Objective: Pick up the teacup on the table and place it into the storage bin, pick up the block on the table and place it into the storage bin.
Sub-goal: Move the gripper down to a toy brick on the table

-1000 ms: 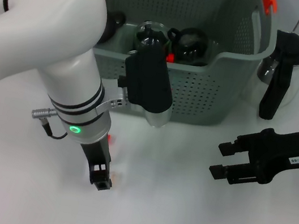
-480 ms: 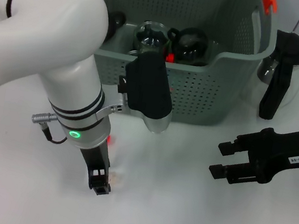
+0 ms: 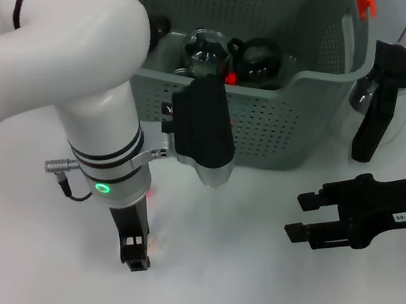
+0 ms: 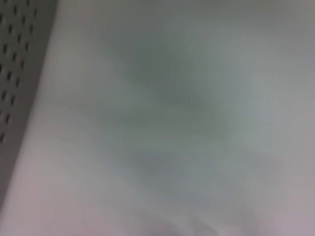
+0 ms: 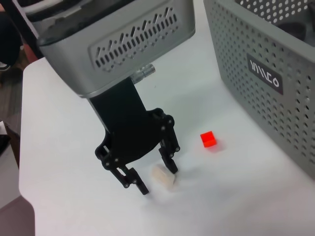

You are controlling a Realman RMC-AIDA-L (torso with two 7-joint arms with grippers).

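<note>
From the head view, the left gripper [image 3: 136,254] is low over the table [image 3: 243,284] at about 7 o'clock from the storage bin [image 3: 288,112], while the right gripper [image 3: 303,218] hangs unclenched and idle near 4 o'clock of it. A glass teacup [image 3: 204,52] appears to sit in the bin already, so the block step looks to be in hand. The left wrist view shows only bare tabletop and a strip of the bin wall [image 4: 15,73]. In the right wrist view the left gripper [image 5: 152,176] stands spread around a pale block [image 5: 163,176], one finger touching it, not yet clenched; a small red cube [image 5: 208,139] lies near, toward the bin. The pale block's long axis runs roughly from 10 to 4 o'clock in that picture, flat on the table. The next move likely calls for closing squarely, then lifting.
</note>
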